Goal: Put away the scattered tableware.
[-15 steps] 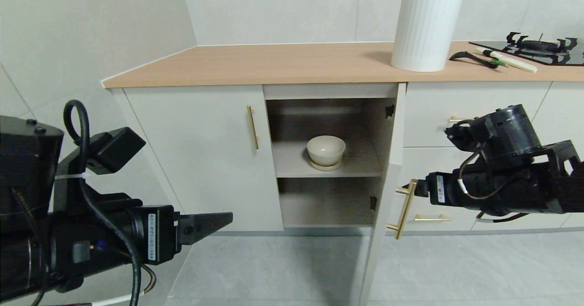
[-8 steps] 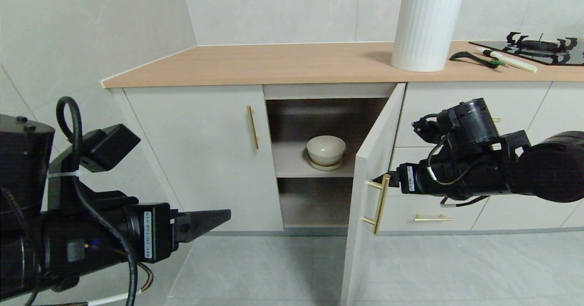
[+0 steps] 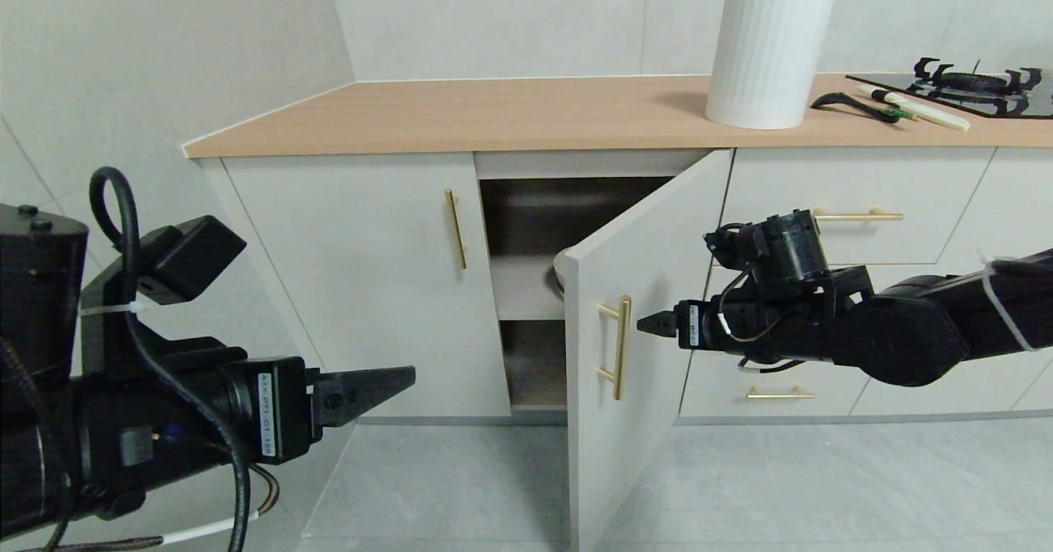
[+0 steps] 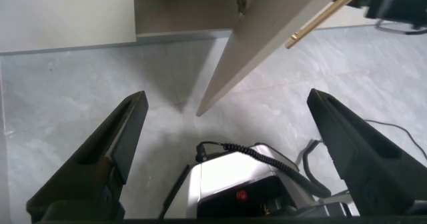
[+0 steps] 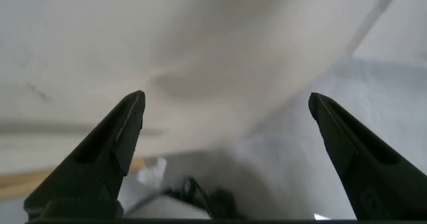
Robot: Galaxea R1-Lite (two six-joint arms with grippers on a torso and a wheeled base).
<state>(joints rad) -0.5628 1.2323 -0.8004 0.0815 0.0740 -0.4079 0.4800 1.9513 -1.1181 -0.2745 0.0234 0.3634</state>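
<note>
The cupboard door stands half open. Our right gripper is just beside its gold handle, with its fingers spread wide and holding nothing. Past the door's edge we see a little bit of the bowl on the middle shelf inside the cupboard. Our left gripper hangs low, well apart from the cupboard, fingers spread wide and empty too. A tall white pot stands on the counter.
</note>
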